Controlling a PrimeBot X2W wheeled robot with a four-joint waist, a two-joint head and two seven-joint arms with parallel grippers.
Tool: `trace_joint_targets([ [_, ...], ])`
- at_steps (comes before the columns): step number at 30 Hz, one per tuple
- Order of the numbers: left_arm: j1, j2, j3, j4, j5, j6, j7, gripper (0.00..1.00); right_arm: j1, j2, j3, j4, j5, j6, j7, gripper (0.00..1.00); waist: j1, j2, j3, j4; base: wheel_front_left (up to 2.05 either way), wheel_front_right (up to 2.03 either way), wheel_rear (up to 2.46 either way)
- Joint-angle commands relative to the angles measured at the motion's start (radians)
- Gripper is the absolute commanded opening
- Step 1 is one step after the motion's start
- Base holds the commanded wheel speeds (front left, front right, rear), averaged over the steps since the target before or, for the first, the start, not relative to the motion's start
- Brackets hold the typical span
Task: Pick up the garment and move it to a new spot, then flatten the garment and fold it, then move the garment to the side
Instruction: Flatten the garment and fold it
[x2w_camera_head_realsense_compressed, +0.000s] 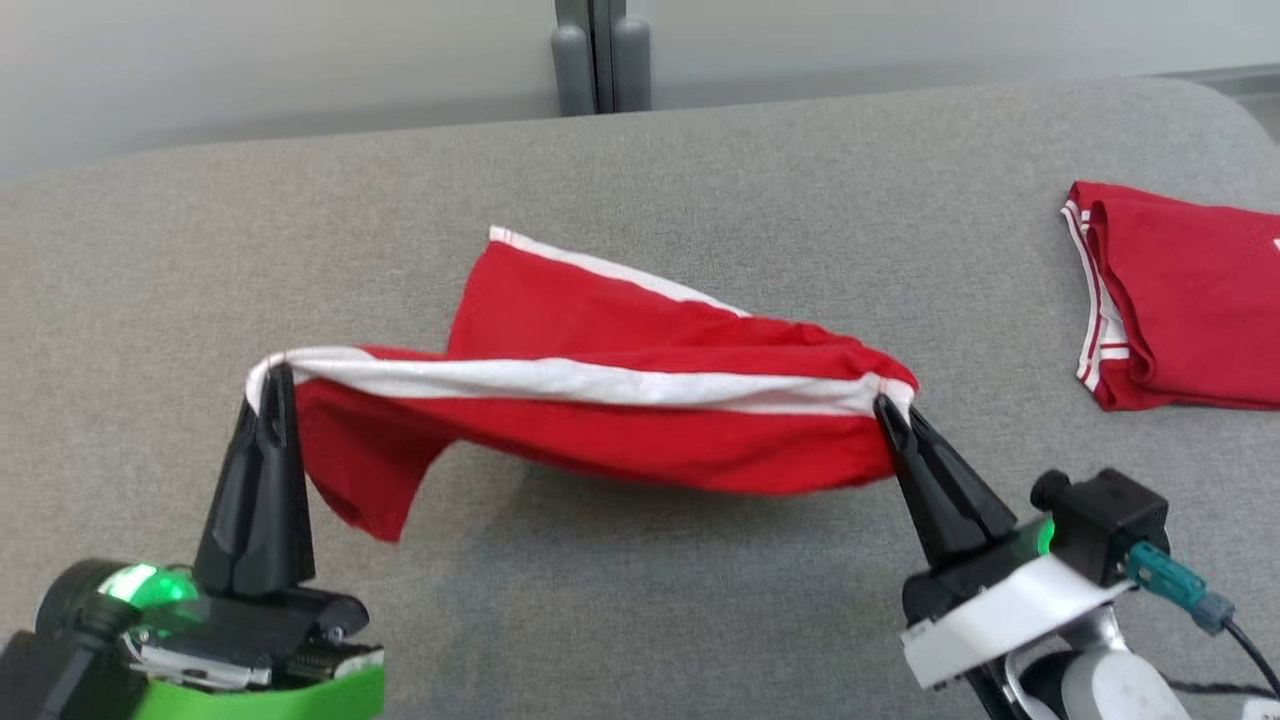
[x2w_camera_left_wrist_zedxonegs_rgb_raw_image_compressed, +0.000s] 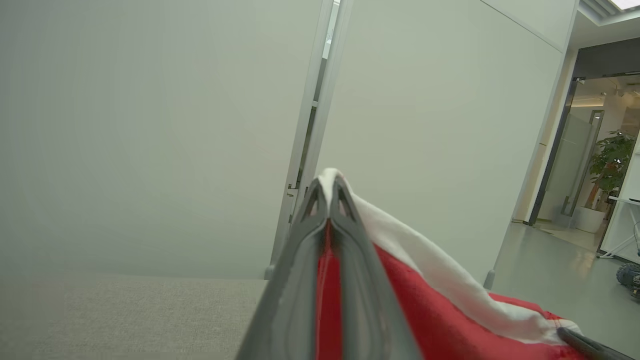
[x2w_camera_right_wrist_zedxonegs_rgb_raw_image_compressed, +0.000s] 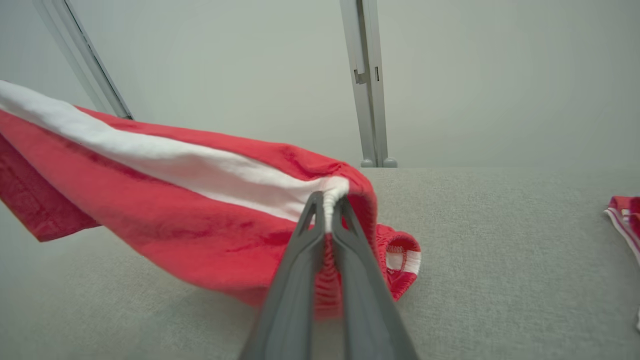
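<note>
Head view, lower left of frame: we had our left gripper (x2w_camera_head_realsense_compressed: 273, 378) pinched shut on one end of the garment (x2w_camera_head_realsense_compressed: 600, 430), at its white band, fingers pointing up the frame. From there the garment ran across mid-frame as a stretched strip, white band on top and red cloth sagging under it. One corner hung down left of centre and a red flap with a white edge reached back toward upper centre over the grey padded surface (x2w_camera_head_realsense_compressed: 700, 170). We couldn't tell whether that flap touched. At centre right our right gripper (x2w_camera_head_realsense_compressed: 888, 408) was clamped on the other end of the band. At the far right edge, well apart, a second garment (x2w_camera_head_realsense_compressed: 1180, 310), also red, lay folded on the surface. In the left wrist view the fingers (x2w_camera_left_wrist_zedxonegs_rgb_raw_image_compressed: 295, 280) were together with red cloth in the seam and white band over the tips. In the right wrist view the fingers (x2w_camera_right_wrist_zedxonegs_rgb_raw_image_compressed: 295, 280) were together on the gathered white edge, and the cloth trailed to the upper left.
</note>
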Motion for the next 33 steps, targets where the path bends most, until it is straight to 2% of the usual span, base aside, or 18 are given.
trace_joint_targets([
  [1,0.033,0.008,-0.002,0.002,0.001,-0.003,0.000,0.00,0.050,0.007,-0.009,-0.023,-0.005,-0.001,0.019,0.00,0.0001,-0.0001,-0.051,0.001,0.00,0.00,0.00],
  [5,0.072,0.024,-0.024,0.062,-0.003,-0.003,0.000,0.00,0.118,0.020,-0.028,-0.046,-0.019,-0.001,0.042,0.00,0.0001,-0.0001,-0.046,-0.009,0.00,0.00,0.00],
  [10,-0.008,0.043,-0.064,0.212,-0.026,-0.003,0.000,0.00,0.098,0.027,-0.036,0.048,-0.038,-0.001,0.028,0.00,0.0001,-0.0001,-0.013,-0.024,0.00,0.00,0.00],
  [21,-0.379,0.096,-0.208,0.575,-0.068,-0.003,0.000,0.00,-0.075,0.027,-0.027,0.259,0.027,-0.001,-0.047,0.00,0.0001,-0.0001,0.085,-0.060,0.00,0.00,0.00],
  [26,-0.547,0.106,-0.256,0.739,-0.073,-0.003,0.000,0.00,-0.176,0.027,-0.029,0.349,0.042,-0.001,-0.090,0.00,0.0001,-0.0001,0.158,-0.092,0.00,0.00,0.00],
  [33,-0.702,0.099,-0.292,0.899,-0.073,-0.003,0.000,0.00,-0.286,0.027,-0.024,0.451,0.055,-0.001,-0.141,0.00,0.0001,-0.0001,0.236,-0.112,0.00,0.00,0.00],
])
